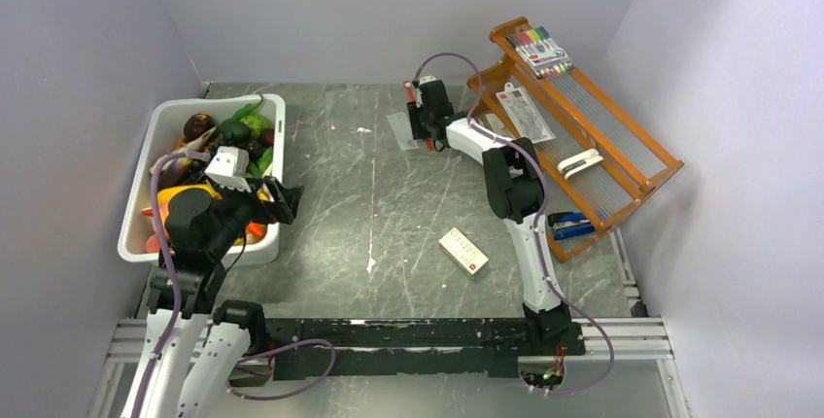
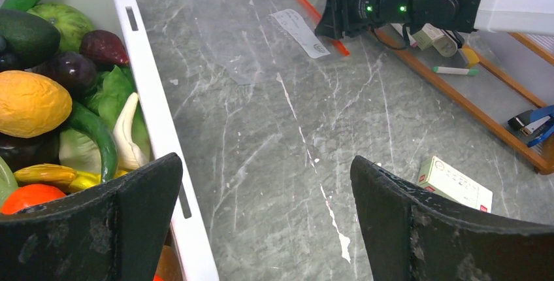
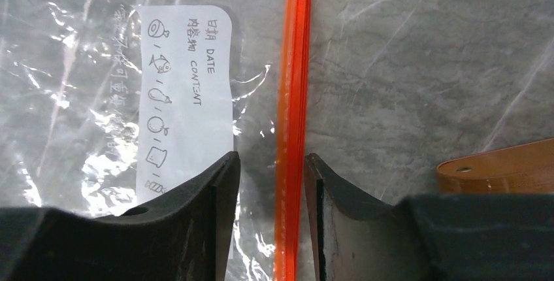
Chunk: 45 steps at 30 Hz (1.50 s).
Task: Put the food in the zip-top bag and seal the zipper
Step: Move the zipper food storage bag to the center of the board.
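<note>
Nearest the lens in the left wrist view, the left gripper (image 2: pixel 264 173) is held spread wide and empty over the white tub's (image 1: pixel 275 117) right wall, at the table's (image 1: pixel 389 204) left edge. The food (image 2: pixel 39 104) is heaped inside that tub, just left of those fingers, so it is judged to be the left arm's to fetch. A small white-and-red box (image 1: pixel 463 251) is seen towards the near edge, mid-table, apart from everything else. Well apart from the tub, by the far edge and right of the middle, the zip-top bag (image 3: pixel 85 98) is laid flat under the right gripper (image 3: pixel 271 160). Its zipper (image 3: pixel 294 65) is straddled by jaws set part-way apart, with a gap on the bag side and the other finger just beside the strip; nothing is pinched yet. The strip's long axis is lined up with the slot between the fingers, and the pouch and its white label (image 3: pixel 186 98) are spread to the left of it. A wooden rack (image 1: pixel 583 146) is tilted along the right edge. Whether the mouth is open or pressed shut cannot be told. The strip's near end is cut off by the frame, and from above the clear pouch's outline is barely made out.
</note>
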{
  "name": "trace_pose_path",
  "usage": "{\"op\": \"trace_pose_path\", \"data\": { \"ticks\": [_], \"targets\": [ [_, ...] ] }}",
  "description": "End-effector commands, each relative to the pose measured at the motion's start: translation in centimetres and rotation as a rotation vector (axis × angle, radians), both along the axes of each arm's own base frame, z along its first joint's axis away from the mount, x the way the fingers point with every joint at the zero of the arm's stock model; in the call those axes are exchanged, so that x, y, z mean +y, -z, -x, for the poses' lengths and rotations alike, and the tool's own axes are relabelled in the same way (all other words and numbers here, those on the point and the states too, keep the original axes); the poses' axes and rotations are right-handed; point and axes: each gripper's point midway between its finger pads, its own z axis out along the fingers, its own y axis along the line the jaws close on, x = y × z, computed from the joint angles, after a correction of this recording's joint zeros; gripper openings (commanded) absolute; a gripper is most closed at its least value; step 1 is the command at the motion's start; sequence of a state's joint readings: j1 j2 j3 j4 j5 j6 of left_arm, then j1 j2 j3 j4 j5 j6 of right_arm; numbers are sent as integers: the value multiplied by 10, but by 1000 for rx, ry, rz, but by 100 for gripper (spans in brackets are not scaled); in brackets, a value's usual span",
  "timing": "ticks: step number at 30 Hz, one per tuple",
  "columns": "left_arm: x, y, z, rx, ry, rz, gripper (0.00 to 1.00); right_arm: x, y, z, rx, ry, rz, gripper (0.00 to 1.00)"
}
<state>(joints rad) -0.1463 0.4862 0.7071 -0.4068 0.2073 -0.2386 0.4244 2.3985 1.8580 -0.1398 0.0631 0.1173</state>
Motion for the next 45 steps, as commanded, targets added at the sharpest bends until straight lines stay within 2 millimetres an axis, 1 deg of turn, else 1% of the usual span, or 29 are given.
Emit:
{"op": "trace_pose_path", "data": {
  "ticks": [1, 7, 11, 15, 19, 23, 24, 28, 34, 36, 40, 42, 45],
  "targets": [
    [1, -11, -3, -55, 2, -5, 99, -2, -3, -10, -25, 0, 8, 39],
    [2, -11, -3, -57, -1, -7, 99, -3, -5, -11, -36, -5, 15, 18],
    [2, -11, -3, -58, -3, -8, 99, -2, -12, -10, -56, -22, 14, 0],
    [2, -11, -3, -57, -2, -8, 99, -1, -18, -5, -81, -54, 9, 0],
    [2, -11, -3, -58, -1, -8, 99, 4, -29, 5, -98, -100, -22, 0],
    [2, -10, -3, -54, 0, -9, 99, 6, -37, 24, -98, -136, -69, 0],
    [1, -9, -4, -51, 1, -8, 99, 6, -42, 29, -102, -142, -81, 0],
    [0, -8, -4, -47, 7, -7, 99, 3, -41, 53, -73, -149, -113, 0],
    [-2, -6, -5, -38, 18, -6, 99, 9, -44, 87, -36, -181, -192, 0],
    [-2, -6, -5, -37, 17, -6, 99, 10, -52, 98, -32, -185, -237, 0],
    [-1, -7, -5, -40, 12, -7, 99, 21, -46, 124, 23, -216, -318, 0],
    [-1, -6, -5, -38, 12, -7, 99, 25, -40, 135, 42, -229, -313, 0],
    [-2, -7, -5, -41, 18, -6, 99, 29, -30, 145, 67, -240, -296, 0]
  ]
}}
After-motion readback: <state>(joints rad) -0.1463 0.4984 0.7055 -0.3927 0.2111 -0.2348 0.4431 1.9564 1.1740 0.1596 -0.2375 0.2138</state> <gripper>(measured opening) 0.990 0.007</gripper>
